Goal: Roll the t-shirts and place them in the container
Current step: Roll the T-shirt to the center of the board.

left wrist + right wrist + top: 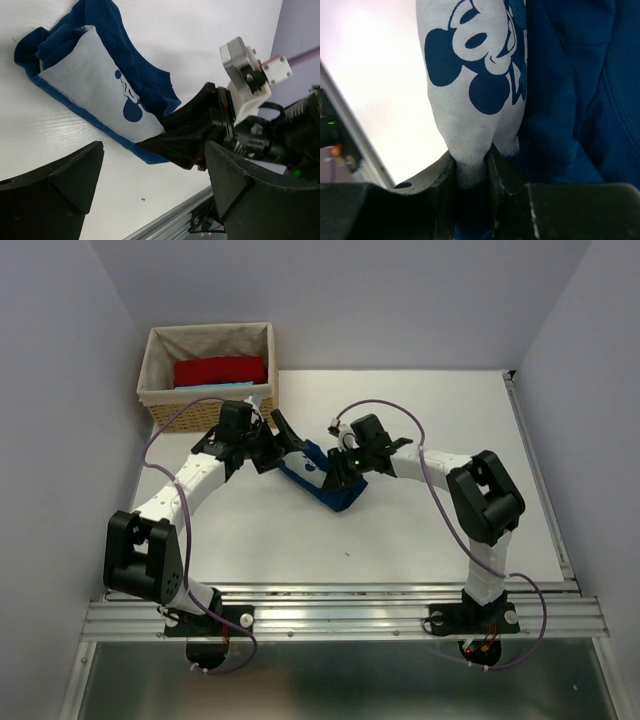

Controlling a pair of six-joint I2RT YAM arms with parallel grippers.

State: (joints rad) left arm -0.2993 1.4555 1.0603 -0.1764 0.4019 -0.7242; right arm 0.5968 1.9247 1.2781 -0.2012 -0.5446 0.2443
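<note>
Where the right jaws clamp the white folded end of the navy t-shirt [570,90], a blue cartoon mouse print [475,55] sits just past their tips. The left jaws gape wide, with the bundle lying ahead of them. White worktop [250,540] spreads nearer; a basket [160,390] with red cloth [220,370] stands behind the left jaws.

Navy t-shirt [107,70], white cartoon print, loosely rolled on table [430,430]; red piece [220,370] and light-blue piece [212,387] in basket [158,400]
</note>
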